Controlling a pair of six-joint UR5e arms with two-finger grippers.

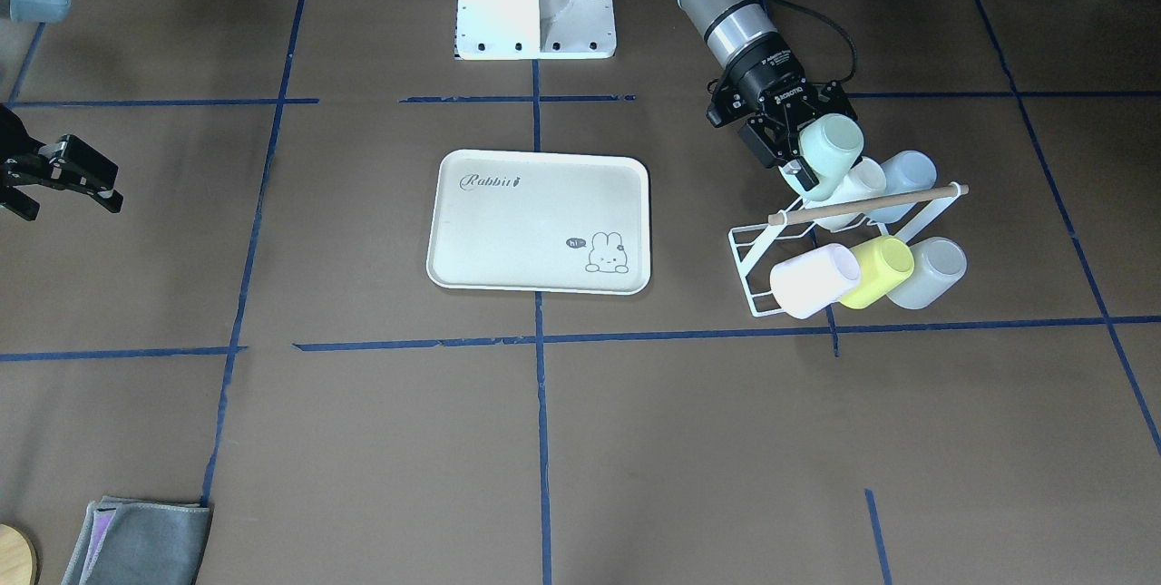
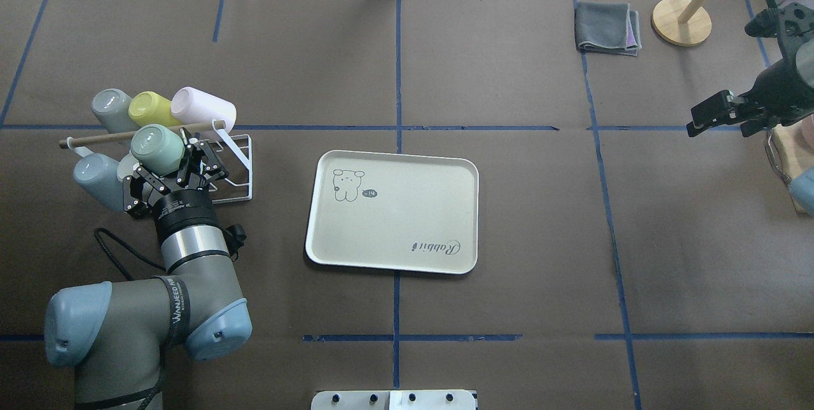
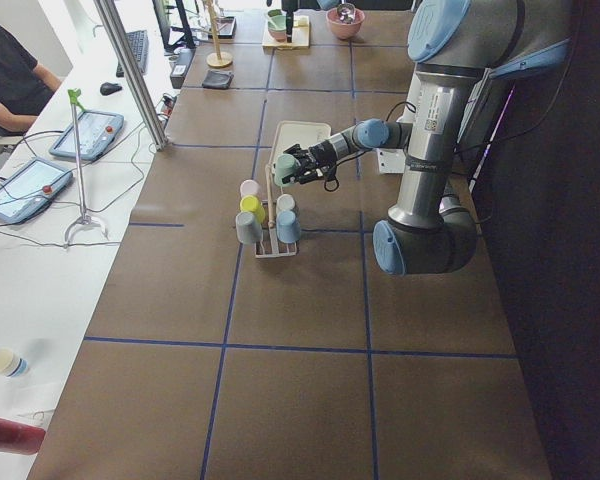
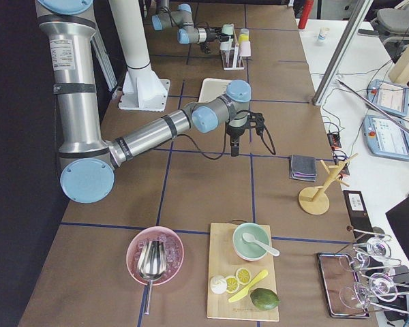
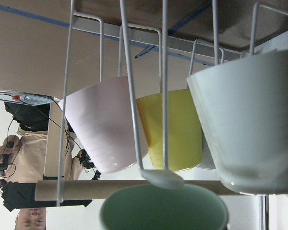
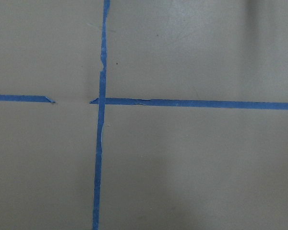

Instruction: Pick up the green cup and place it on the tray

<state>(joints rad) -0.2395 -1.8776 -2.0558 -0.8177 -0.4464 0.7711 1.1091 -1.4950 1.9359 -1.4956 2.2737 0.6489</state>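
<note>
Mint green cup (image 2: 156, 146) pinched between left gripper (image 2: 161, 158) fingers over rack (image 2: 245, 171); tray (image 2: 407, 206) well apart from rack, toward table (image 2: 509, 308) middle.

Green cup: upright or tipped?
Tipped. The green cup sits slanted in the left tool over the cup rack, base facing up.

The left wrist view's lower edge cuts off the green cup (image 5: 163, 211), so only its rim shows. From overhead, that cup hides the left gripper (image 2: 164, 162) fingertips and most of the white cup (image 2: 126, 168).
</note>
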